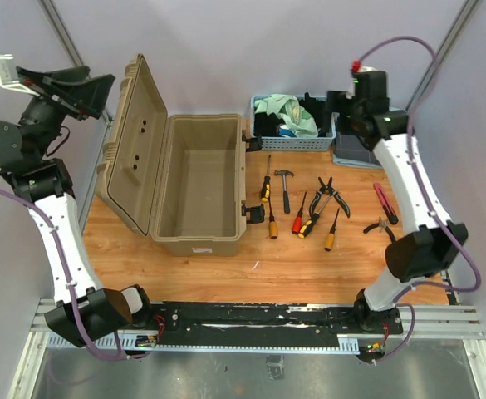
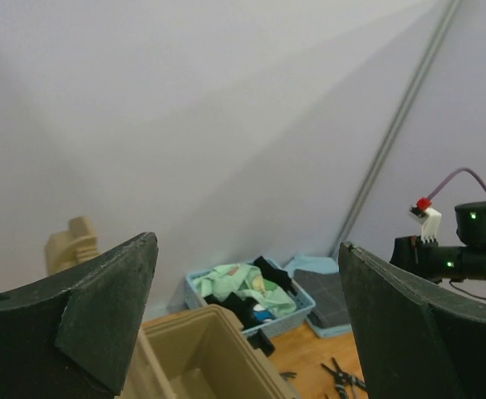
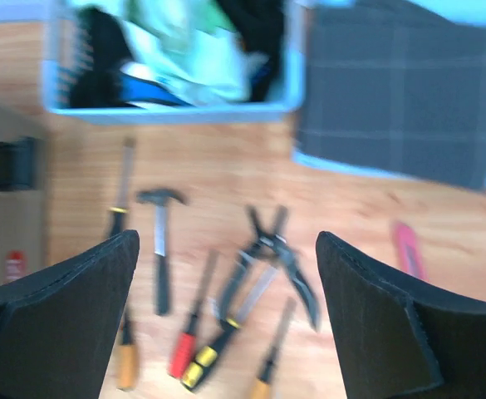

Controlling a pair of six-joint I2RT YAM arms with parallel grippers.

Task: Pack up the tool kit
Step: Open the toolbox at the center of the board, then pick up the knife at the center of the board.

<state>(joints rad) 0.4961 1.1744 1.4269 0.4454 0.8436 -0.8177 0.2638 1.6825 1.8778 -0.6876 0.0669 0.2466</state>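
We see the left arm (image 1: 60,241) rise from its base at the near left edge, fold at the elbow and hold the left gripper (image 1: 93,93) high at the far left, just beside the raised lid (image 1: 135,137). Its jaws stand wide apart with nothing between them. The right arm (image 1: 409,183) climbs from the near right to the far right. The right gripper (image 3: 226,241) looks down over the tools, released and holding nothing, and its dark, matte fingers (image 3: 68,316) are wedge-shaped.

The toolbox (image 1: 199,243) sits on the left half of the wooden worktop (image 1: 226,274). It is tan, hard plastic, rectangular and ribbed, with the lid tipped up on its left and black latches (image 1: 253,212) on its right side. Just right of it on the worktop lie the small metal-headed hammer (image 1: 285,187), the slim screwdrivers (image 1: 297,223) with red, yellow and orange handles, and the pliers (image 1: 330,195) with their dark grips spread. Beyond them, at the far edge, stands a blue slatted basket (image 1: 292,144) holding crumpled cloths (image 1: 284,112).
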